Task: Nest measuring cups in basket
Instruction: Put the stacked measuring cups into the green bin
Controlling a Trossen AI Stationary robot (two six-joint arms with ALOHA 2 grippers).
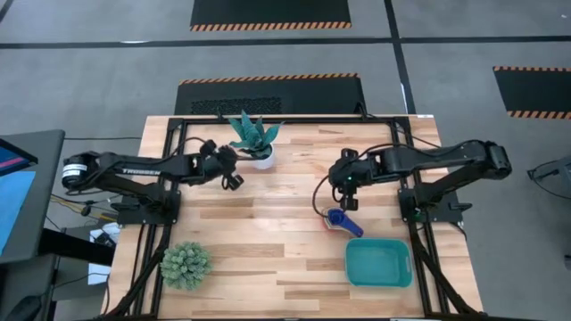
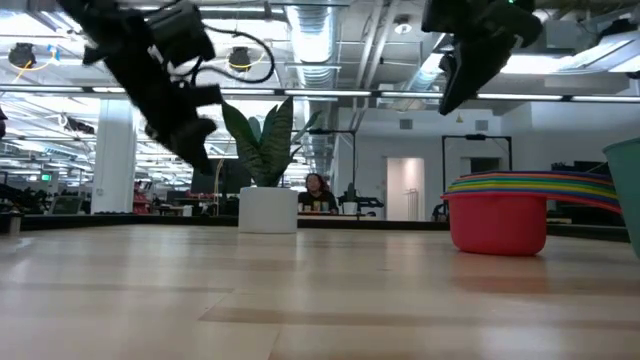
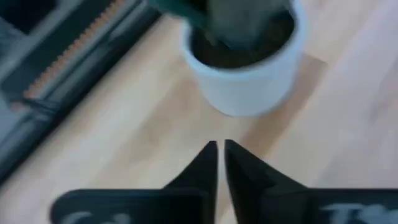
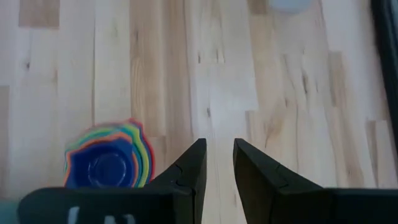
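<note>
Two dark arms reach over the wooden surface (image 1: 268, 232), one from each side edge, and each carries one hand. Two potted plants stand on it: a spiky blue-green plant in a white pot (image 1: 259, 152) near the middle of the far edge, and a round, bushy pale-green plant (image 1: 186, 265) near the left end of the near edge. One teal basket (image 1: 379, 264) sits by the near right corner, a shallow rectangular bin with rounded corners, and nothing shows inside it.

The measuring cups (image 1: 342, 221) form a single nested stack on the bare wood toward the right side, just beyond the basket's far left corner and outside it. From above the top cup is blue, with a blue handle pointing toward the basket. From table height the stack (image 2: 500, 215) shows a red cup at the bottom resting on the wood, with thin rims in orange, yellow, green and blue layered above it and the flat handles fanning to one side. The exact number of cups cannot be counted.

The left hand (image 1: 234, 181) hangs above the surface just beside the white pot, its fingers (image 3: 202, 171) pressed almost together on nothing. The right hand (image 1: 349, 203) hovers above the wood close to the stack, on its far side; its fingers (image 4: 189, 168) stand a little apart with only bare wood between them.
</note>
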